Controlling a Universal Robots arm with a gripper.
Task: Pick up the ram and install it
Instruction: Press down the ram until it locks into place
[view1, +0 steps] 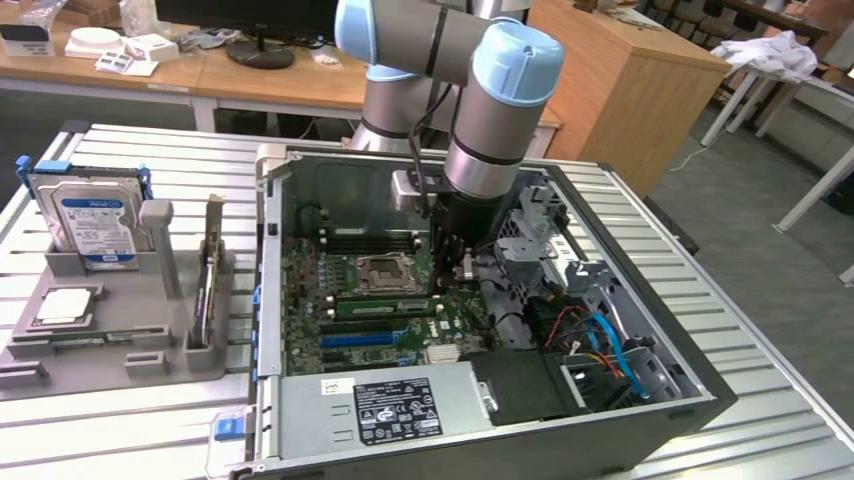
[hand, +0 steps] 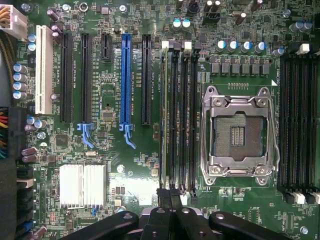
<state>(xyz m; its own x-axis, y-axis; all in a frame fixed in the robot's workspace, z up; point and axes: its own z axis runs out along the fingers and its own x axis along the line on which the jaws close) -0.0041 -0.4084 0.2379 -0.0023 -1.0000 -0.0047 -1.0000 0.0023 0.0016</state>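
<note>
Ram (view1: 380, 306) was found standing edge-up in a memory slot of the motherboard (view1: 334, 340), just beside the open processor socket (view1: 383, 270), inside the opened computer case (view1: 694, 400). In the wrist view the ram (hand: 164, 120) appeared as a thin strip in the slot farthest from the socket (hand: 239, 131). Gripper (view1: 451, 270) was lowered into the case over the slot bank, jaws closed together with nothing seen gripped between them. Its fingertips (hand: 170, 197) sat at one end of the slots; contact with the stick could not be confirmed. Hard drive (view1: 91, 215) stood in the grey tray (view1: 120, 330), well apart at the exterior view's left
</note>
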